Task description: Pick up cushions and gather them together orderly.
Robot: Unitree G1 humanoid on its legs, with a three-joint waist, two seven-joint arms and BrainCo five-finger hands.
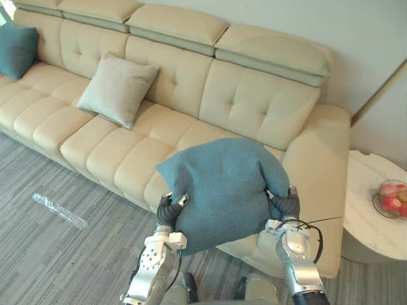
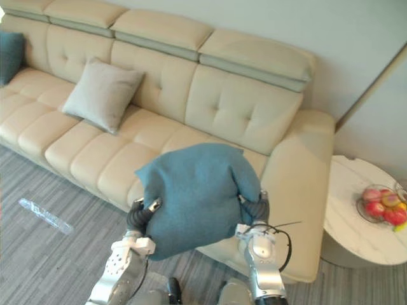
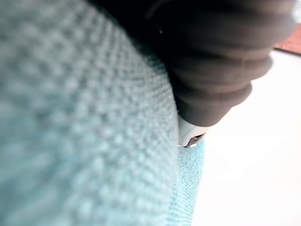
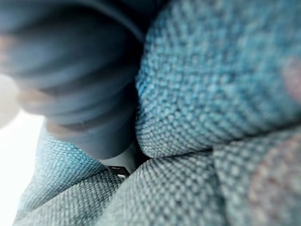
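The robot holds a teal cushion (image 1: pixel 222 187) up in front of itself, between its two hands, over the near edge of the cream sofa (image 1: pixel 241 101) toward its right end. The left hand (image 1: pixel 167 211) presses into the cushion's left side and the right hand (image 1: pixel 285 204) into its right side, and the fabric bulges around both dark covers. Both hands are sunk into the cloth, and each is clamped on it. The wrist views show the teal weave pressed right against each cover.

A pale grey cushion (image 1: pixel 116 89) leans on the sofa's backrest, well to the left. A far teal cushion (image 1: pixel 16 49) sits at the sofa's far left end. A round white side table (image 1: pixel 369 210) stands to the right of the sofa with a bowl of fruit (image 1: pixel 391 198) on it
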